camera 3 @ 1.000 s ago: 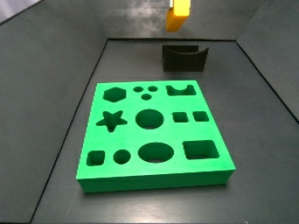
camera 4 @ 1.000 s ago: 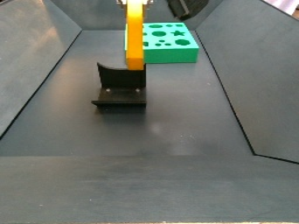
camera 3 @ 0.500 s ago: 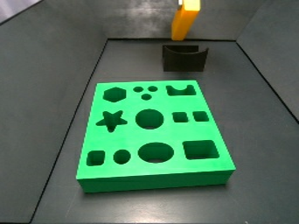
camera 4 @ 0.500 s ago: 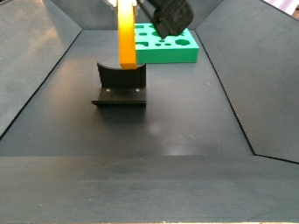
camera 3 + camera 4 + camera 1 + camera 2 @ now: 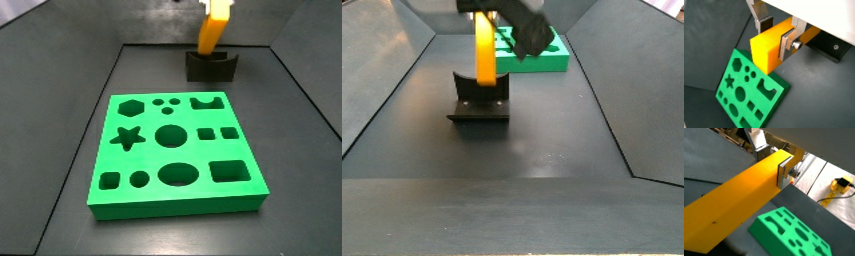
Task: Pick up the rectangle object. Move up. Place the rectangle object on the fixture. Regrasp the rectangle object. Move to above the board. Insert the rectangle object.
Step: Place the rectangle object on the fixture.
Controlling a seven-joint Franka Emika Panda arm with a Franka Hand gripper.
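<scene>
My pincer (image 5: pixel 775 34) clenched the rectangle object (image 5: pixel 771 50) — held slanted, lower end at the fixture's (image 5: pixel 478 101) notch — board (image 5: pixel 174 150) well apart.

rectangle object (image 5: pixel 484 48): orange glossy block, slanted, clamped between my tool (image 5: pixel 776 34) fingers, lower end at fixture notch | fixture (image 5: pixel 478 99): dark, notch upward, on floor | board (image 5: pixel 177 149): green slab, flat, shaped holes empty, apart from fixture
</scene>
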